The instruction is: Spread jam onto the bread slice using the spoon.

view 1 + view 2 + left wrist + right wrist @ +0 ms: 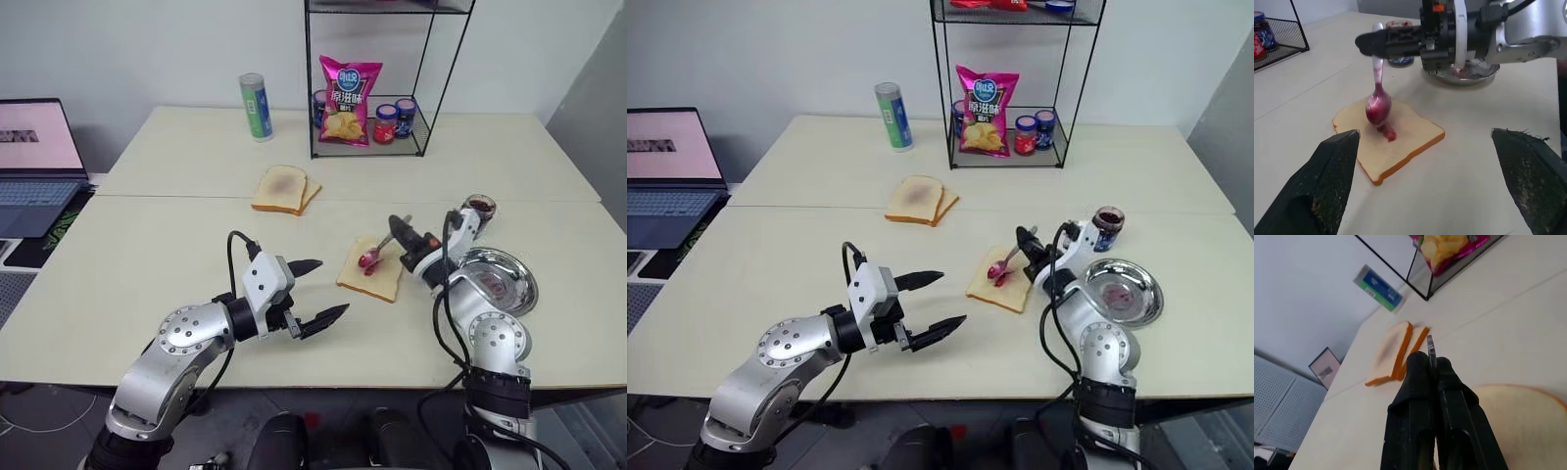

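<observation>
Left gripper (313, 291) idles w/ fingers spread nearby, right gripper (406, 238) pinching spoon (378, 251), bowl on jam (1389, 133) mid bread slice (370, 269) on surface (147, 255); pressing hard could tear/drag bread.

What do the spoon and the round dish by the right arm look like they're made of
Small shiny silver spoon: apparently polished metal, its jam-smeared bowl showing bright highlights. Round silver dish: likely stainless steel, with a mirror-like, reflective rim.
</observation>
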`<action>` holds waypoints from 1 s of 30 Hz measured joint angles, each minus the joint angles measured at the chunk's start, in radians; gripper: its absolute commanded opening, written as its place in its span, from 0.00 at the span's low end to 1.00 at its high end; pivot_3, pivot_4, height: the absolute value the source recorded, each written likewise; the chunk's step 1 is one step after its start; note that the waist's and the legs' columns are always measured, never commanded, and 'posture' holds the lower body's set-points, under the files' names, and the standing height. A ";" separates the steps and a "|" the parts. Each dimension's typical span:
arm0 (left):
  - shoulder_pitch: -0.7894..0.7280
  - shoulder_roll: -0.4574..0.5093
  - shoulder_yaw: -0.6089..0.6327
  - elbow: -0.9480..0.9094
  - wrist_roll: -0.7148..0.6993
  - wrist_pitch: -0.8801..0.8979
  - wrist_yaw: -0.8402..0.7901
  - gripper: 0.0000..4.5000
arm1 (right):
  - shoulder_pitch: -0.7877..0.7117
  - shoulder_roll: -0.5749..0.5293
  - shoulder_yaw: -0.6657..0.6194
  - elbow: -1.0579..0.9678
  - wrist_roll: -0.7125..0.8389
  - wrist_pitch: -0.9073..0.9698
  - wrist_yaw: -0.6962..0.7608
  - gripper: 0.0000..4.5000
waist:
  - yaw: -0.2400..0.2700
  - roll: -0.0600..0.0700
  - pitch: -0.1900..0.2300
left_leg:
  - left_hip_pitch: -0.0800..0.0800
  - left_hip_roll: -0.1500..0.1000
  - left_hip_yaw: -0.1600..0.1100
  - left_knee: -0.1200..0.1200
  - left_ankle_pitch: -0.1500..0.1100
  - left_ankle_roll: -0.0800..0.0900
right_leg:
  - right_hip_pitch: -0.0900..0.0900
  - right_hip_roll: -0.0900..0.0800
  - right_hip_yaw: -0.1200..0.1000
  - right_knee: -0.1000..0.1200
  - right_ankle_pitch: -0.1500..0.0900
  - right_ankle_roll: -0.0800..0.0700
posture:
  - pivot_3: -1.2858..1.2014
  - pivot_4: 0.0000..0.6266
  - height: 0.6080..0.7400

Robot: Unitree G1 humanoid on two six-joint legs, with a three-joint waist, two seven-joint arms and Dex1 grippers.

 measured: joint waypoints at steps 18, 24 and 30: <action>-0.015 0.000 -0.011 0.000 0.000 0.001 -0.003 1.00 | -0.100 -0.085 0.000 0.210 -0.182 -0.243 0.049 0.00 | 0.003 0.000 0.000 | 0.000 0.000 0.000 0.000 0.000 0.000 | 0.000 0.000 0.000 0.000 0.000 0.000 | 0.52 0.24 1.00; -0.015 0.000 -0.012 0.001 0.000 0.001 -0.004 1.00 | -0.113 -0.087 -0.032 0.198 -0.161 -0.233 0.028 0.00 | 0.002 0.000 0.000 | 0.000 0.000 0.000 0.000 0.000 0.000 | 0.000 0.000 0.000 0.000 0.000 0.000 | 0.52 0.24 1.00; -0.014 0.001 -0.012 0.002 0.000 0.001 -0.004 1.00 | -0.109 -0.049 -0.059 0.106 -0.015 -0.114 0.014 0.00 | 0.001 0.000 0.000 | 0.000 0.000 0.000 0.000 0.000 0.000 | 0.000 0.000 0.000 0.000 0.000 0.000 | 0.52 0.24 1.00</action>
